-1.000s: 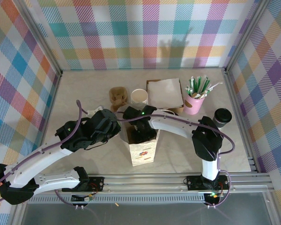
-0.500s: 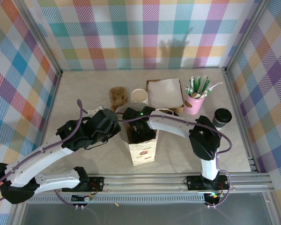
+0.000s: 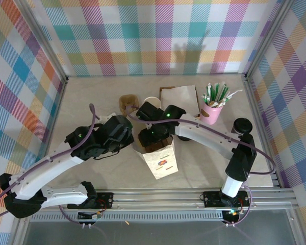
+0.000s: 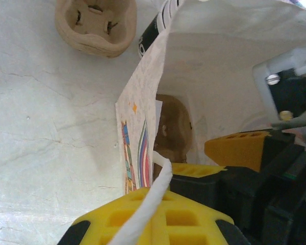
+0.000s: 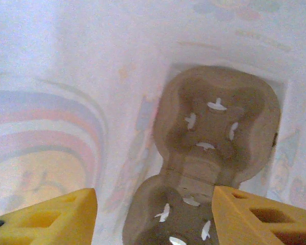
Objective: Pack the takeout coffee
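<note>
once the bag [image 3: 161, 162] had tipped rightward, the right tool [image 5: 154, 209] hung open over the tray [image 5: 217, 127] inside, the left tool [image 4: 166, 191] pinching the bag's rim; the coffee [image 3: 242, 126] stood unpacked on the desk [image 3: 92, 102], well apart.

On my pale stone-patterned table [image 3: 86, 102] I note: paper bag [image 3: 161, 159], brown cup tray [image 3: 126, 104], lidless white cup [image 3: 152, 104], napkin box [image 3: 179, 100], pink stick holder [image 3: 210, 115], lidded coffee cup [image 3: 241, 126].

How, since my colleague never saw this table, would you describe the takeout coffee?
Start at the right-hand plaid wall. Just right of the pink cup of straws stands the takeout coffee. Its black lid sets it apart; the white cup farther left is open.
</note>
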Robot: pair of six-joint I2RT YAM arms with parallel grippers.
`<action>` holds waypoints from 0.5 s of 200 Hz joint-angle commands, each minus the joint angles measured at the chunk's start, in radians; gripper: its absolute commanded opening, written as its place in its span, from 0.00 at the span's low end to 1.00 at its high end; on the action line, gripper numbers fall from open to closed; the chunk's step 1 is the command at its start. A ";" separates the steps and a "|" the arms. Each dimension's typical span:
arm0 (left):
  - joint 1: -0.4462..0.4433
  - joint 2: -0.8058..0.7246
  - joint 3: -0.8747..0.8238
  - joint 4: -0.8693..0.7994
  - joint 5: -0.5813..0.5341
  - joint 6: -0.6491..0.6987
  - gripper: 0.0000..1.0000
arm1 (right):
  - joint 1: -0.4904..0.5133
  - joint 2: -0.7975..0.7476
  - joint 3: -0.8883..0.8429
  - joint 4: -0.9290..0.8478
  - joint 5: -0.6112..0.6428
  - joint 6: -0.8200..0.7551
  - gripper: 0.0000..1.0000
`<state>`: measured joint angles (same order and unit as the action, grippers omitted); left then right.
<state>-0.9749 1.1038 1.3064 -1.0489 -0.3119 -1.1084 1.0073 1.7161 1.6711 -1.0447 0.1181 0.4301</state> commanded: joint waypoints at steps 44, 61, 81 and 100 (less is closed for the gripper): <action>-0.015 0.003 0.011 0.010 0.028 0.190 0.00 | -0.010 -0.175 -0.025 0.124 0.020 -0.026 0.60; -0.015 -0.003 -0.006 0.026 0.026 0.211 0.00 | -0.018 -0.201 -0.046 0.160 0.016 -0.023 0.63; -0.015 -0.007 -0.014 0.030 0.022 0.230 0.00 | -0.024 -0.233 -0.050 0.169 0.018 -0.019 0.62; -0.015 -0.020 -0.009 0.026 0.023 0.241 0.00 | -0.033 -0.286 -0.054 0.170 0.032 -0.016 0.61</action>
<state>-0.9749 1.1130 1.3090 -1.0340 -0.2882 -0.9165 0.9863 1.4899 1.6371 -0.9054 0.1249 0.4221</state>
